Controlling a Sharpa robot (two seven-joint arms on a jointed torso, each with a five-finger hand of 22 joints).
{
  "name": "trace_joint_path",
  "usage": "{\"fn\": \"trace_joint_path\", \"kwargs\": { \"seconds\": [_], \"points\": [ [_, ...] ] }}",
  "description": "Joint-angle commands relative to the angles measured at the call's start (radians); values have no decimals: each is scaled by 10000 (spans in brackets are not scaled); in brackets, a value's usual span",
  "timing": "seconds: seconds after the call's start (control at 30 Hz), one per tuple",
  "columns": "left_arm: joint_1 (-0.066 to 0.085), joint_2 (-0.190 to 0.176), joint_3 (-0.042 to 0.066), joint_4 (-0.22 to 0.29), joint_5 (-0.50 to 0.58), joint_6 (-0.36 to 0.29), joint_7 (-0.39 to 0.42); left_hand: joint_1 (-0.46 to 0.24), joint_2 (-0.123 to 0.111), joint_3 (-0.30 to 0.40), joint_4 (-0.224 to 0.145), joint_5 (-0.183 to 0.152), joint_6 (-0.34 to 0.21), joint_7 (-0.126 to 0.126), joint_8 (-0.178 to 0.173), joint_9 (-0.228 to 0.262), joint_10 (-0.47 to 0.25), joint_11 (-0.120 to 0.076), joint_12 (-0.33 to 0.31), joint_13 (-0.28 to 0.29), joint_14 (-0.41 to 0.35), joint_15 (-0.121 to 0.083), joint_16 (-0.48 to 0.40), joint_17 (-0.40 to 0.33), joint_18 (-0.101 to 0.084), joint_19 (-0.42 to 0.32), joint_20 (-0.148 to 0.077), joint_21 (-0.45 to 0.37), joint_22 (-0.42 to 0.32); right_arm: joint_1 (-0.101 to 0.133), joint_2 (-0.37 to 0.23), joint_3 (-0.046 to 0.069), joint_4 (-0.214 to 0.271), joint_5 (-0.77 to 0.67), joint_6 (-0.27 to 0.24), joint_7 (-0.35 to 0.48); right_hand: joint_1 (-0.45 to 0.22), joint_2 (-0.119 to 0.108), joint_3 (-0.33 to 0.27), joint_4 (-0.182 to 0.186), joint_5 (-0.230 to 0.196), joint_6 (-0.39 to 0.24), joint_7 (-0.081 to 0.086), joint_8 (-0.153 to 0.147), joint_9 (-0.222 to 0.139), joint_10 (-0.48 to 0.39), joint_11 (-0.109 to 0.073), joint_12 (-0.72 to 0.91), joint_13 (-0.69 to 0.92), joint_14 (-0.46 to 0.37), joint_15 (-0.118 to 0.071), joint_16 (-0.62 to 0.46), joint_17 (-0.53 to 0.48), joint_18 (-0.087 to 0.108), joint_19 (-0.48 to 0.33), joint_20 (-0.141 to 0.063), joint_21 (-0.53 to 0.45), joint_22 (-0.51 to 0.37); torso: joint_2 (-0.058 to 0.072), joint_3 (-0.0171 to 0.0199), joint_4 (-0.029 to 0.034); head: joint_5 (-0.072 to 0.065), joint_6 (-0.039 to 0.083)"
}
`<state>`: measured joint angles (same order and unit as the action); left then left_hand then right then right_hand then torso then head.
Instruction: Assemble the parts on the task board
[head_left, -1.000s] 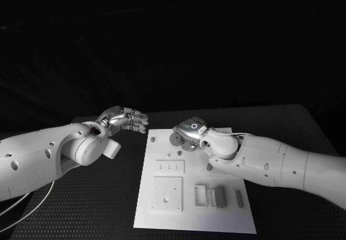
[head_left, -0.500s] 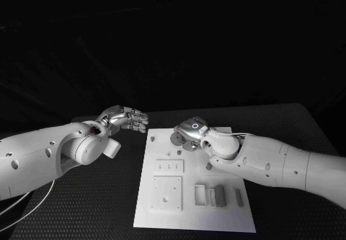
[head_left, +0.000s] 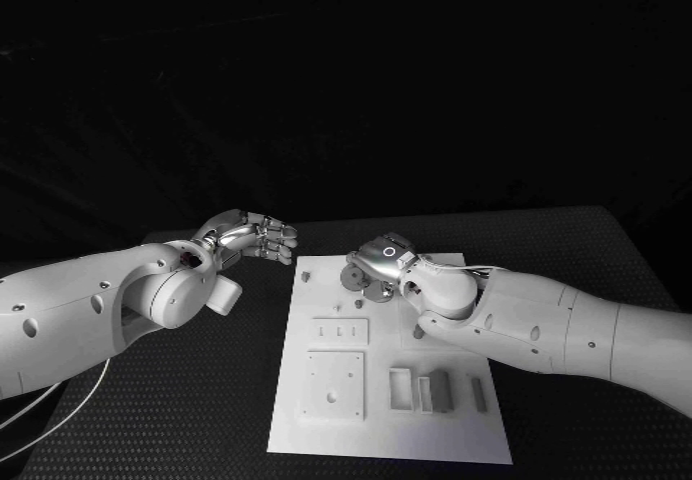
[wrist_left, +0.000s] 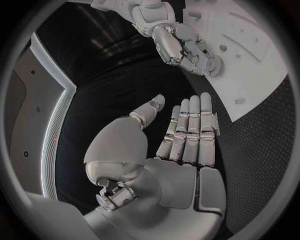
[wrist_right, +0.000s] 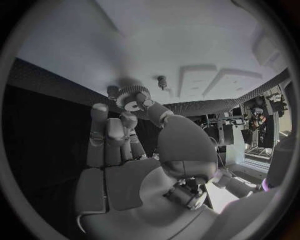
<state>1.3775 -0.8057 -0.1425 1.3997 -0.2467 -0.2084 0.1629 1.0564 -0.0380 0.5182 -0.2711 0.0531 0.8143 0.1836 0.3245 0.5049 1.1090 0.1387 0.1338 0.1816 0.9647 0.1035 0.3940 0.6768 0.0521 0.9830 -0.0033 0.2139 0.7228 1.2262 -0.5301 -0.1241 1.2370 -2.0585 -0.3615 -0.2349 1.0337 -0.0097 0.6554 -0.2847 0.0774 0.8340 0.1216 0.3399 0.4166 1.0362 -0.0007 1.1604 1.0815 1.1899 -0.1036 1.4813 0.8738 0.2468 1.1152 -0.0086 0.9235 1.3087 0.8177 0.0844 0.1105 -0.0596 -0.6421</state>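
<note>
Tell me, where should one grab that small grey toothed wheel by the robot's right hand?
By its rim, fingers on opposite sides, coming from above the white task board. The small grey toothed wheel is a thin disc, and its ridged edge gives purchase. The right hand seems to pinch it so.

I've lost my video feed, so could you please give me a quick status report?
Left hand open, held off the task board. Right hand pinching a small gear over the board's far end. Nothing in the way.
</note>
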Motion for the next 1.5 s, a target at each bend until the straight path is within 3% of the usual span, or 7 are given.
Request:
{"fn": "trace_joint_path", "kwargs": {
  "seconds": [0.03, 0.37, 0.63, 1.5],
  "points": [
    [7, 32, 7, -4, -16, 151, 84, -101, -25, -7, 30, -1, -4, 75, -59, 0, 58, 0, -37, 11, 87, -12, -58, 16, 70, -48, 54, -64, 13, -67, 13, -43, -39, 12, 568, -14, 33, -11, 45, -1, 24, 1936, -233, 58, 841, 13, -89, -58, -13, 28, -64, -34, -16, 150, -10, -47, -7, 127, 5, -8, 46, -25, 13],
    [7, 11, 7, 18, -16, 120, 98, -100, -24, -6, 29, -1, -5, 75, -60, 1, 60, 0, -42, 15, 88, -12, -64, 23, 71, -48, 54, -66, 16, -74, 17, -44, -75, 12, 877, -55, 40, -46, 45, -13, 25, 1930, -232, 53, 841, 9, -87, -60, -23, 25, -62, -40, -18, 150, -18, -47, -15, 129, 4, -5, 41, -34, 11],
    [7, 1, 7, 17, -16, 116, 97, -99, -23, -6, 27, -1, -3, 75, -61, 2, 63, -1, -46, 19, 91, -12, -70, 30, 71, -48, 55, -67, 19, -82, -4, -44, -48, -120, 687, -262, 70, -32, 62, -17, 29, 1940, -233, 56, 848, 7, -87, -57, -37, 26, -60, -44, -17, 150, -21, -49, -24, 132, -1, -6, 60, -118, 43],
    [7, 8, 6, 6, -16, 141, 94, -98, -22, -6, 24, -1, -4, 75, -65, 5, 67, 0, -64, 32, 97, -11, -93, 55, 72, -48, 55, -74, 29, -154, -99, -46, 224, -556, 584, -802, 133, -13, 52, -37, 23, 2048, -273, 112, 892, 70, -124, -4, -65, 87, -89, -2, 2, 150, 40, -63, 14, 160, 0, -3, 49, -75, 14]
  ]
}}
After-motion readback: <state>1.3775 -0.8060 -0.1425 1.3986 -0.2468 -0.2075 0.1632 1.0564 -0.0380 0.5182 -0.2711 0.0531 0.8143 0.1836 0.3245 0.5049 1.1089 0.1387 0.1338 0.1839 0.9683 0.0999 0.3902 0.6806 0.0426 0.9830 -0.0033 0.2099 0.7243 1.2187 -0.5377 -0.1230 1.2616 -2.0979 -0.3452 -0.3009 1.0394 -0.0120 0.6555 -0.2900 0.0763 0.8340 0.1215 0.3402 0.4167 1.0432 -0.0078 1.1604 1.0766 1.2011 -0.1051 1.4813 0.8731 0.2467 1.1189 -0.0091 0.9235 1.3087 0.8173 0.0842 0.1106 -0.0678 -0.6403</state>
